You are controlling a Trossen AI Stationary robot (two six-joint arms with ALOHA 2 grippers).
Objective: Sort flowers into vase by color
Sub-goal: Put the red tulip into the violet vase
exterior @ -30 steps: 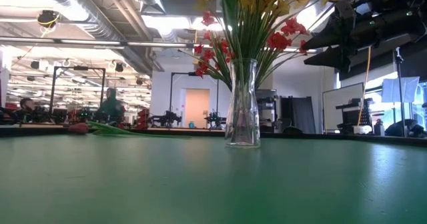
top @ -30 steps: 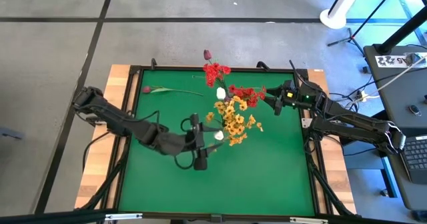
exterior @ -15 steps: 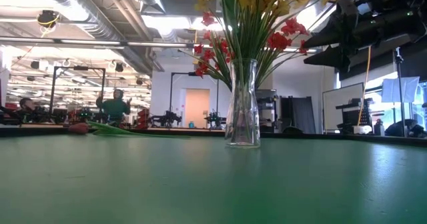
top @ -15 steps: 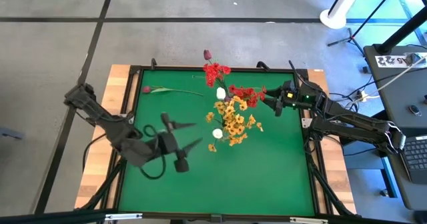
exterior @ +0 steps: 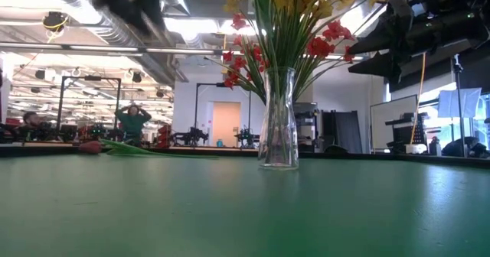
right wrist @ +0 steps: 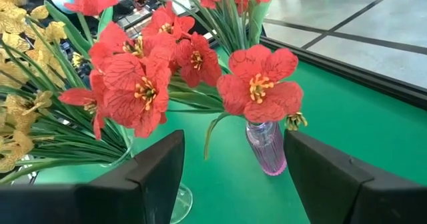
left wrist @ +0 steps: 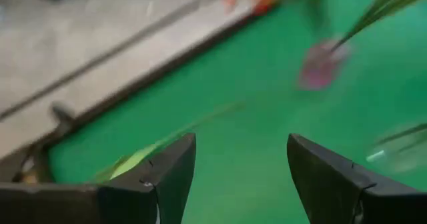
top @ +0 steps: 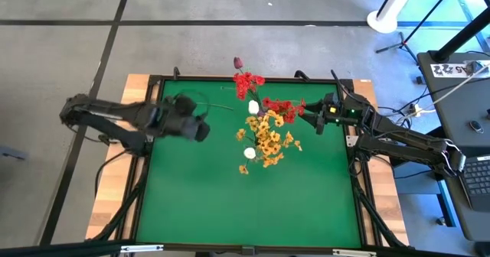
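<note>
A clear glass vase [exterior: 278, 119] stands mid-table and holds yellow blossoms and white tulip buds [top: 253, 106]. A dark pink bud [exterior: 90, 146] on a green stem [exterior: 145, 151] lies flat on the green table at the far left; it also shows in the left wrist view [left wrist: 320, 64]. My left gripper [top: 191, 123] [left wrist: 240, 144] is open and empty, raised above the far-left part of the table near that bud. My right gripper [top: 308, 115] [right wrist: 233, 137] is open and empty, just right of the red blossoms.
A small pink glass vase [right wrist: 265, 147] stands behind the red blossoms, beside the clear vase's foot [right wrist: 177, 201]. A maroon bud [top: 237, 61] reaches over the far edge. A black frame [top: 153, 79] rims the green table. A person [exterior: 132, 123] stands far off in the room.
My left gripper has drawn back from the bouquet at mid-table, first toward the left edge, then toward the far-left corner and the pink bud lying there. It has sunk, turned about and stayed open. The flowers and vase have kept still.
</note>
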